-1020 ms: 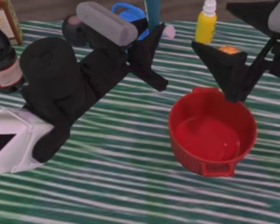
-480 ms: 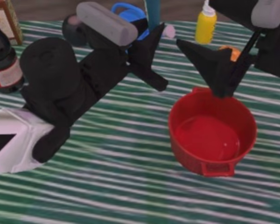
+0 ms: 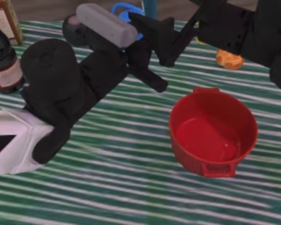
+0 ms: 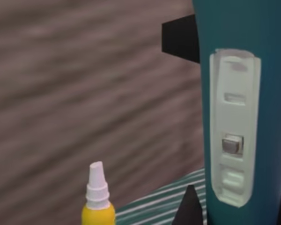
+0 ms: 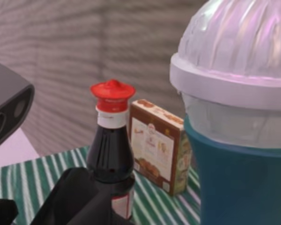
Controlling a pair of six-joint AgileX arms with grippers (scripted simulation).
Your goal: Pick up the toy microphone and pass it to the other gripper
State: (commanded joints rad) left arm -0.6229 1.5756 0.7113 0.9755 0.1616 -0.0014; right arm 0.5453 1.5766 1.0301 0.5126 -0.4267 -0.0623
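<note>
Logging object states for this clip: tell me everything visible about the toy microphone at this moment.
The toy microphone has a dark teal, plastic-looking handle with an inset white switch strip carrying a small grey button. The right wrist view shows its ribbed, translucent silvery head above a white collar. It stands roughly upright, lifted off the striped cloth at the table's far edge, where the left gripper and right gripper meet. In the top view only a sliver of handle shows. Which fingers touch it cannot be told.

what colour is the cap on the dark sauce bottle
Red, on the dark sauce bottle; the cap shows best in the right wrist view.
</note>
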